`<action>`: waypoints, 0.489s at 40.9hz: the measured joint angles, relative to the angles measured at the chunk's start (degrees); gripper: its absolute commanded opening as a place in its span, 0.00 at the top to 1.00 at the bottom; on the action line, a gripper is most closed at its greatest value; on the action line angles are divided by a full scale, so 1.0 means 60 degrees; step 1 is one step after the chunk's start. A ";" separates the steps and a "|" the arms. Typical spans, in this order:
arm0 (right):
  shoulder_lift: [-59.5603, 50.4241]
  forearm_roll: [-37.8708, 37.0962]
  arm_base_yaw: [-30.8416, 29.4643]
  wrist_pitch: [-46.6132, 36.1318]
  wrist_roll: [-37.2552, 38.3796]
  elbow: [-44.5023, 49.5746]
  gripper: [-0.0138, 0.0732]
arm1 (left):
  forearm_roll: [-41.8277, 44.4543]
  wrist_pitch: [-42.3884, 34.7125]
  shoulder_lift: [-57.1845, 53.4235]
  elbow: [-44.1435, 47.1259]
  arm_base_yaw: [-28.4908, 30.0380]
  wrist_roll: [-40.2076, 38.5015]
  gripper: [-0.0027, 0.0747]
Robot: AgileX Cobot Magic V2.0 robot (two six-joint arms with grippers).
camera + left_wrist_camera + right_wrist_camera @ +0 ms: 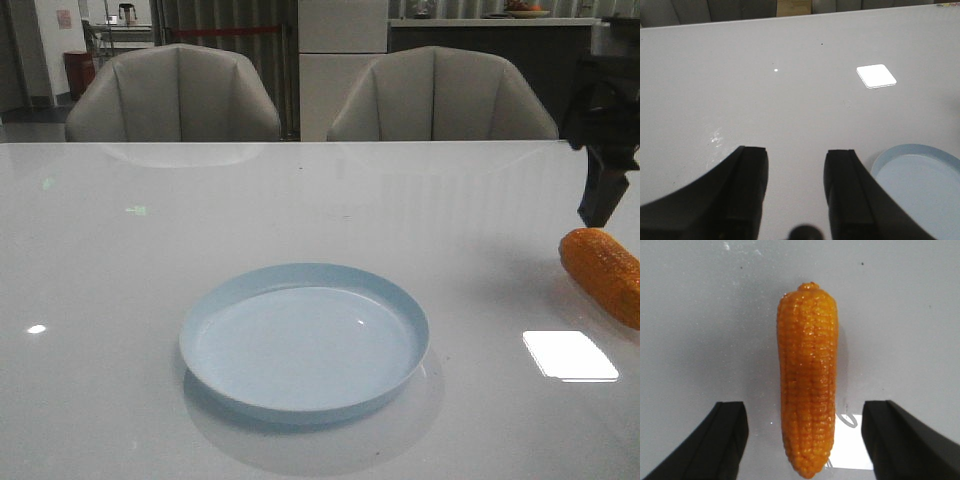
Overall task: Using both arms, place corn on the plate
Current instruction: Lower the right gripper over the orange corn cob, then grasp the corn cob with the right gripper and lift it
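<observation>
Left gripper [796, 187] half open, holding nothing, hangs over shiny white table [120, 270] just beside round pale blue plate [305, 338]. Plate sits mid-table, bare. Orange bumpy plastic corn cob [603, 272] lies flat at right edge, well apart from plate. Right gripper [805, 440] wide open, one finger each side of corn, not touching.
</observation>
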 measured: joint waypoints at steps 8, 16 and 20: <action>0.0866 -0.0079 0.0000 -0.0440 0.0000 -0.0035 0.17 | 0.0000 0.0000 0.0000 0.0000 0.0000 0.0000 0.50; 0.1337 -0.0095 0.0000 -0.0701 0.0014 -0.0035 0.22 | 0.0000 0.0000 0.0000 0.0000 0.0000 0.0000 0.50; 0.1376 -0.0102 0.0000 -0.0725 0.0014 -0.0035 0.34 | 0.0000 0.0000 0.0000 0.0000 0.0000 0.0000 0.50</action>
